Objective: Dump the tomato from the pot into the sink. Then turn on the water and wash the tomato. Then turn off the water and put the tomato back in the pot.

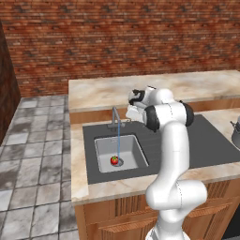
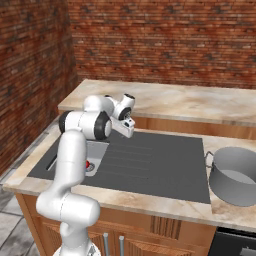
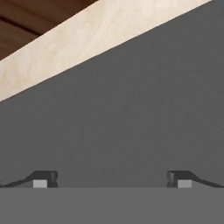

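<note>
The tomato lies in the sink near the drain, small and red; a sliver of the tomato also peeks out beside my arm. A thin blue stream of water falls from the faucet just beside it. My gripper hangs just right of the faucet, above the dark plate behind the basin, apart from it. In the hand view the gripper stands open, its fingertips wide apart over bare dark plate. The grey pot stands upright on the counter to the right.
The dark ribbed drainboard lies between the sink and the pot. Behind it rises a higher beige counter ledge in front of a brick wall. The pot sits at the right edge of the left base view.
</note>
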You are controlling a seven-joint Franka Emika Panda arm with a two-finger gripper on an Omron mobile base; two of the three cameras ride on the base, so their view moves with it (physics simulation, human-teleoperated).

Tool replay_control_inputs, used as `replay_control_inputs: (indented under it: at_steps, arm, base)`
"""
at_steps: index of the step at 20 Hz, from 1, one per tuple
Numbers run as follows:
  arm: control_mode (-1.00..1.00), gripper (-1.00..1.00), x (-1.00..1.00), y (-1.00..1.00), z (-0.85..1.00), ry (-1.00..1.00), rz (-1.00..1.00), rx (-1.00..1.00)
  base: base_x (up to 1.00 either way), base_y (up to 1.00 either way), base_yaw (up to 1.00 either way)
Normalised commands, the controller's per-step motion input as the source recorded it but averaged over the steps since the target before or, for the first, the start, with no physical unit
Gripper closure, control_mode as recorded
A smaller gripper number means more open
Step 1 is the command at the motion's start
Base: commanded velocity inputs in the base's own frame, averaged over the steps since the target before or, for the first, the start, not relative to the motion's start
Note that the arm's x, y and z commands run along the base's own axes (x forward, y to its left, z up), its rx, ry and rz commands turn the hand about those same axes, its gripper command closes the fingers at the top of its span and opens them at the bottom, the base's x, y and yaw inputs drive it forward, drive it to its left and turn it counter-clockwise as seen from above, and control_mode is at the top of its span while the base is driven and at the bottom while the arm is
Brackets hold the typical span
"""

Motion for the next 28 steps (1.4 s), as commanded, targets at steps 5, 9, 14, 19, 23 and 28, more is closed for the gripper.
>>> replay_control_inputs:
  at_steps: [5,9,14,19,23,28]
  arm:
    - [-1.0,-1.0,-0.04,0.0,-0.06,0.07,0.0,0.0]
    - [-1.0,-1.0,-0.33,0.01,0.0,0.04,0.0,0.0]
    - [-1.0,-1.0,-0.67,0.07,-0.05,0.03,0.0,0.0]
    - [-1.0,-1.0,-0.63,0.16,-0.01,0.0,0.0,0.0]
    - [-1.0,-1.0,-0.09,0.17,-0.01,0.0,0.0,0.0]
    - [-1.0,-1.0,0.0,0.15,0.0,0.0,0.0,0.0]
  base:
    - [0.0,0.0,0.0]
    - [0.0,0.0,0.0]
    - [0.0,0.0,0.0]
    - [0.0,0.0,0.0]
    - [0.0,0.0,0.0]
    - [0.0,0.0,0.0]
